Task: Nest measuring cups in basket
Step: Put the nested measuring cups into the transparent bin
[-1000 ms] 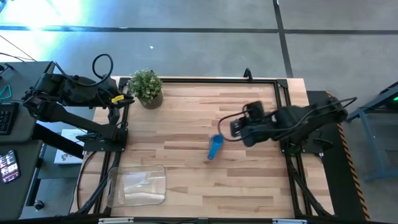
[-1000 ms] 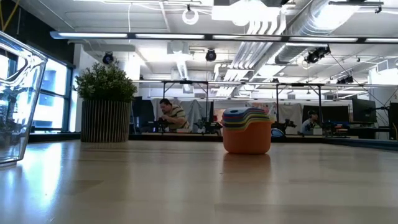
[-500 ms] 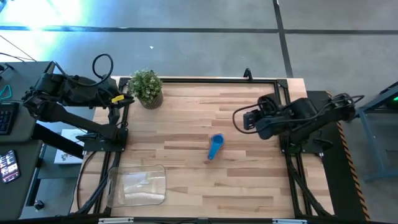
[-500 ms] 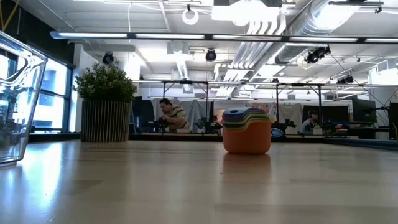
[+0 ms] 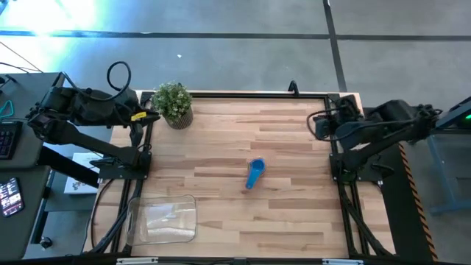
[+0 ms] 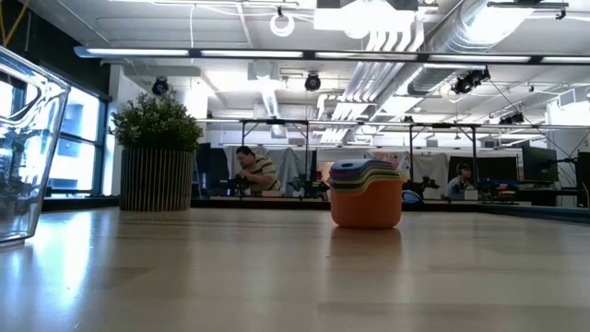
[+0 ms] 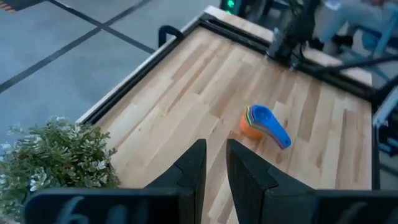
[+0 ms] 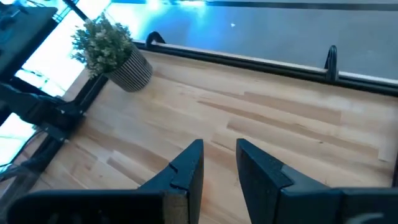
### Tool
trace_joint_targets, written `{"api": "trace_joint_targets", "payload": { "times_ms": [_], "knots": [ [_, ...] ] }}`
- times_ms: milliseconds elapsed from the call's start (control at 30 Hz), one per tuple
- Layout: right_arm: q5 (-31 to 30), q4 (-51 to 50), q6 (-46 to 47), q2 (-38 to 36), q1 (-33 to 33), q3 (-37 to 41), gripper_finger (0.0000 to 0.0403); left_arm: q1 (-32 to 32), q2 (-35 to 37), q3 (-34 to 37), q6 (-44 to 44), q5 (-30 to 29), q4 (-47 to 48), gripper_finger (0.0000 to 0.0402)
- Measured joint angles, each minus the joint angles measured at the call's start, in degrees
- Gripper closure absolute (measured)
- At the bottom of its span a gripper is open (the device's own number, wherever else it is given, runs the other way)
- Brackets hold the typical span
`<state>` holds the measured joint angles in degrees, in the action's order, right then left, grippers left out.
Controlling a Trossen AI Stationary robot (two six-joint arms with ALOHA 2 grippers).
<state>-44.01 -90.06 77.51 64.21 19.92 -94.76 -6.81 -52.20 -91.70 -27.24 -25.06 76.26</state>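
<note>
Dark metal of the left arm sits folded off the worktop's (image 5: 221, 213) left edge, and the left tool (image 7: 213, 163) points across the wood toward the far side. Its 2 fingers (image 7: 189, 171) stand a narrow gap apart with nothing between them.

Just beside that tool, at the worktop's back left corner, stands the potted plant (image 5: 174, 103) in a ribbed pot. At the front left corner lies the basket (image 5: 162, 218), clear and with nothing in it; in the low view its transparent wall (image 6: 28, 148) rises at the left edge.

Near the middle of the worktop, slightly right of centre, sit the measuring cups (image 5: 255, 173), well apart from the basket. They are already nested in 1 stack: the low view shows an orange cup (image 6: 366, 205) at the bottom with green, yellow and bluish rims layered above it. From overhead a blue cup (image 7: 268, 122) tops the stack, its flat handle pointing toward the worktop's front edge. Neither tool touches the stack.

At the right edge of the worktop, toward the back, the right tool (image 5: 321, 125) hangs above the frame rail, with the right arm drawn up behind it over the stand. Its 2 fingers (image 8: 186, 167) are apart and empty, aimed across bare wood toward the plant.
</note>
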Motion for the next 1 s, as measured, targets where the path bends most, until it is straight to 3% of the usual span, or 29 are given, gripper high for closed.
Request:
{"api": "trace_joint_targets", "payload": {
  "times_ms": [200,467,1000],
  "knots": [
    [0.0,0.0,-3.9,-3.2,0.0,0.0,0.0315,0.0,-1.0,0.0,-5.2,-4.2,0.0,0.0348],
    [0.2,0.0,-10.2,-7.4,0.0,0.0,0.0315,0.0,-3.5,0.0,-10.1,-4.2,0.0,0.0348],
    [-5.2,0.0,-22.1,-12.9,0.0,0.0,0.0315,0.0,-8.4,0.0,-7.2,-5.2,-8.0,0.0348]
  ]
}}
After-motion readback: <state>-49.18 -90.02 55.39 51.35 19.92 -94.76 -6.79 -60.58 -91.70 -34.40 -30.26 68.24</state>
